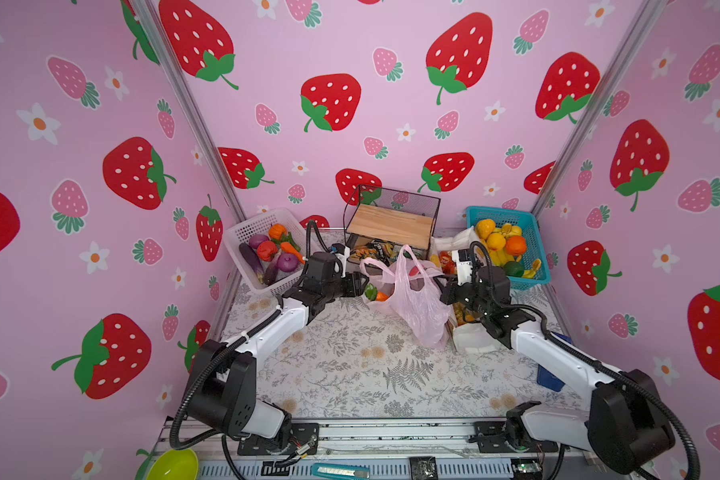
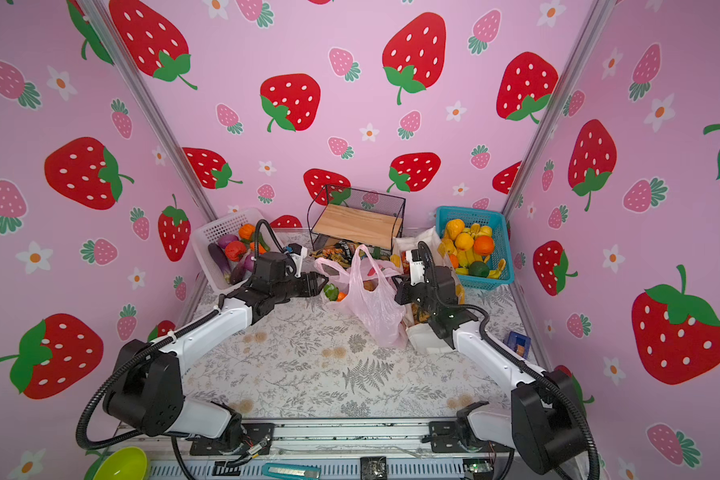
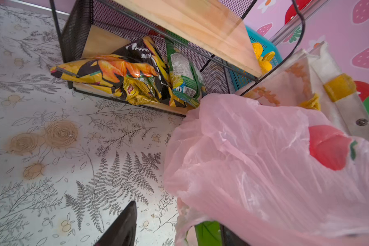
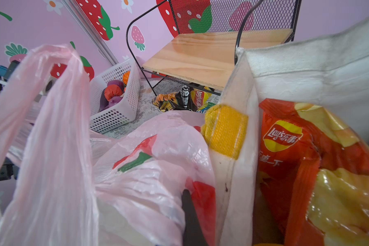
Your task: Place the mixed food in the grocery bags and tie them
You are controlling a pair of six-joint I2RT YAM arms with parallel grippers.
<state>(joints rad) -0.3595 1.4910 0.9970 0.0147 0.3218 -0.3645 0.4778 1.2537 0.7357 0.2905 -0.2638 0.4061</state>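
Note:
The pink plastic bag (image 1: 412, 299) (image 2: 371, 299) stands upright mid-table, with a green piece (image 1: 369, 291) and an orange piece (image 1: 382, 296) showing at its left side. My left gripper (image 1: 364, 286) (image 3: 179, 217) is open at that side; the bag's edge and the green piece (image 3: 207, 234) lie between its fingers. My right gripper (image 1: 441, 286) (image 4: 186, 191) is shut on the pink bag's (image 4: 136, 191) right rim. Beside it stands the white canvas tote (image 1: 470, 336) (image 4: 307, 64), yellow-handled, holding a red-orange snack packet (image 4: 285, 149). More snack packets (image 3: 115, 74) lie under the shelf.
A white basket (image 1: 242, 232) of toy vegetables stands at the back left. A blue basket (image 1: 533, 232) of yellow-orange fruit is at the back right. Between them is a black wire shelf with a wooden board (image 1: 391, 224). A green bowl (image 1: 173, 465) sits below the table's front edge.

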